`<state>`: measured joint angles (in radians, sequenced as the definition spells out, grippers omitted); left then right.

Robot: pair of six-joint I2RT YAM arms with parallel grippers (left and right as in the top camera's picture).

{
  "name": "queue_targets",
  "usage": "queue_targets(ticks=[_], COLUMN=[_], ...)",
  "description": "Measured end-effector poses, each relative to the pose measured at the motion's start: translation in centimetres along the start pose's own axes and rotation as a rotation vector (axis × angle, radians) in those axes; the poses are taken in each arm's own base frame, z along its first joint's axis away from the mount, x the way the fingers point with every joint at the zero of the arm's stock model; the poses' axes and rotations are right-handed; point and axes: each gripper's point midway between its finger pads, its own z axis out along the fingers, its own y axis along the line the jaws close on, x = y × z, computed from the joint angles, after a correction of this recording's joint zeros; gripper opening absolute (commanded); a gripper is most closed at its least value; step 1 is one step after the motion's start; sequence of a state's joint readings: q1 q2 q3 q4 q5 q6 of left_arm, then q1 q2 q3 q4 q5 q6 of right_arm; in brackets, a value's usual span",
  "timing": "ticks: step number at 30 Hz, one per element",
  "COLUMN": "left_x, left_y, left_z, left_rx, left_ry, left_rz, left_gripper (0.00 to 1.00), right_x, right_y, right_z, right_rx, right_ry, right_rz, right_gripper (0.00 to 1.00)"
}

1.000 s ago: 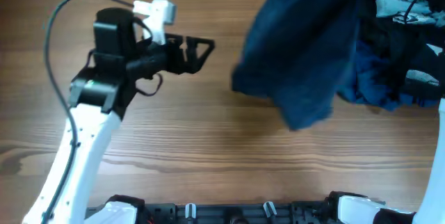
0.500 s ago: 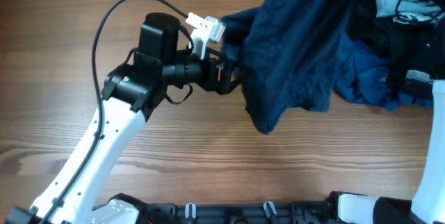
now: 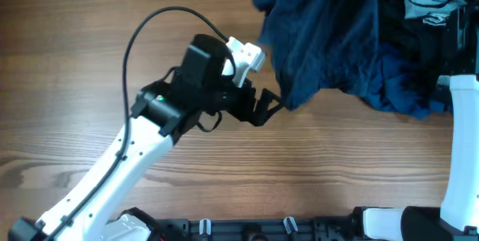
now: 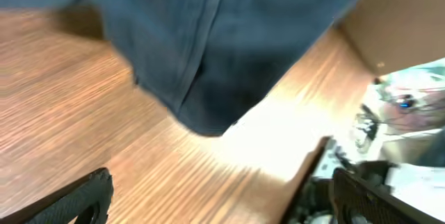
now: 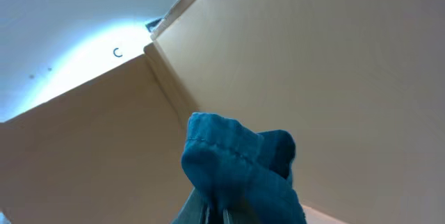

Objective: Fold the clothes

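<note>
Garment aloft, left pincer open at its low corner

The navy garment [image 3: 329, 31] hangs over the upper right of the table [image 3: 112, 31], draped down from above the frame, with its lowest corner dangling near the middle. It looks like sturdy woven cloth, such as denim, with some stiffness to hold a shape, so it will sag and twist less from whatever point I pinch. A seam runs down toward that corner in the left wrist view, and the hemmed edge there is where I'd take hold, since doubled cloth slips less.

My right gripper [image 5: 212, 216] seems to be clamped on a bunched fold at the top (only a sliver of the fingers shows, so I judge this from the cloth rising straight out of them). My left gripper [image 3: 271, 108] sits just beside the hanging corner, its fingers [image 4: 83, 196] spread wide and gripping nothing. Beyond, a pile of other clothes [image 3: 419, 16] waits at the table's far right.
</note>
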<state>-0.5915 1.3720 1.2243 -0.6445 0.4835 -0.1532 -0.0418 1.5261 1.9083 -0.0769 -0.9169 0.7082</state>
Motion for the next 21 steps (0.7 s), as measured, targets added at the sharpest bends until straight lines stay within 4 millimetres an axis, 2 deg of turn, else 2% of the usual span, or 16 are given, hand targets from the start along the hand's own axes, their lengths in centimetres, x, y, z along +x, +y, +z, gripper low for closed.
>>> queue_targets(ticks=[4,10,11,12,14,15,18,21], left_x=[0.3,-1.1,-1.6,-1.8,-2.0,-2.1,-1.6,-1.6], left_y=[1.9,3.2,3.3,3.4,3.8,4.1,5.0,6.0], left_z=[2.4,4.8,5.0,5.2,5.6,5.9,6.6,6.2], left_rx=[-0.063,-0.079,-0.080,-0.081,-0.093,-0.101,-0.123,-0.147], left_ry=[0.031,-0.011,-0.028,-0.037,-0.045,-0.046,-0.028,-0.028], left_rz=[-0.011,-0.011,-0.008,-0.005,-0.011,-0.012,-0.026,-0.052], left_gripper=[0.99,1.00,0.95,0.75,0.17,0.05,0.04,0.04], right_x=[0.0,0.2,0.2,0.2,0.2,0.3,0.5,0.9], right_y=[0.7,1.0,1.2,1.3,1.5,1.6,1.7,1.4], right_z=[0.0,0.0,0.0,0.0,-0.1,-0.1,-0.1,-0.1], right_rx=[-0.031,-0.050,-0.057,-0.065,-0.073,-0.077,-0.088,-0.078], right_ry=[0.006,0.022,0.022,0.024,0.028,0.032,0.042,0.058], right_rz=[0.011,0.021,0.017,0.015,0.012,0.012,0.012,0.021], right_gripper=[0.04,0.04,0.04,0.04,0.04,0.04,0.05,0.04])
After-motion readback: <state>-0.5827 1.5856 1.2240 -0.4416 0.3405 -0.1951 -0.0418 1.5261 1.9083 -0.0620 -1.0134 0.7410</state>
